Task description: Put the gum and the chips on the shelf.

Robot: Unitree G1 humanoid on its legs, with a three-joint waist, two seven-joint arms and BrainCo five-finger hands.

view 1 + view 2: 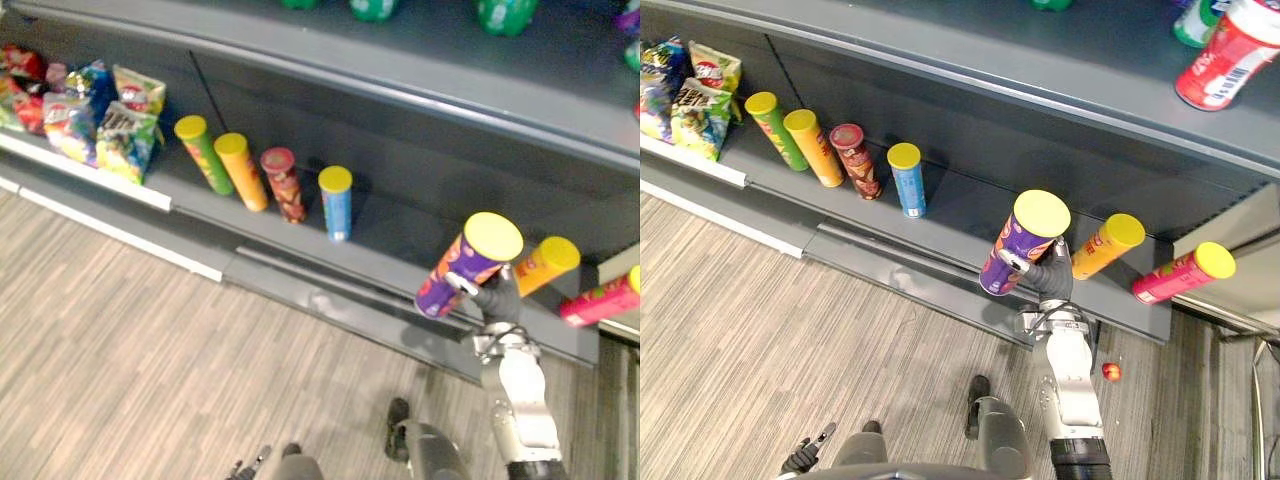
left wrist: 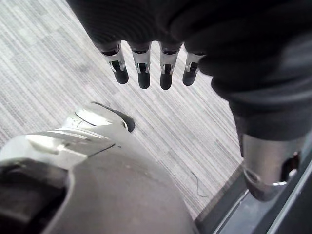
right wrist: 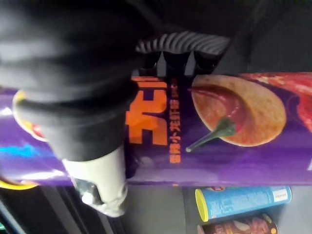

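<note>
- Your purple chips can (image 1: 1025, 243) is off the shelf, tilted, with its yellow lid up toward 1 o'clock and its base toward 7 o'clock.
- Your right hand (image 1: 1047, 277) grasps it around the middle of the body. The fingers (image 3: 175, 48) wrap over one side and the thumb presses the other.
- In the eye views, the can's base overlaps the front edge of the lower shelf (image 1: 970, 212).
- The orange can (image 1: 1107, 245) stands on the shelf just beside the held can at 3 o'clock. A pink can (image 1: 1180, 273) is farther along, near the shelf's end.
- At 10 o'clock the blue can (image 1: 907, 178) stands well apart, so a bare stretch of shelf board lies open between it and the orange can.
- Beyond the blue can at 10 o'clock stand a red-brown can (image 1: 855, 160), another orange can (image 1: 812, 147) and a green can (image 1: 777, 130), then snack bags (image 1: 690, 90).
- The upper shelf's edge (image 1: 1040, 95) overhangs at 12 o'clock.
- A small red object (image 1: 1111, 372) lies on the floor (image 1: 790, 330) at 5 o'clock.
- Your left hand (image 2: 146, 24) hangs over the floor with its fingers straight and released.
</note>
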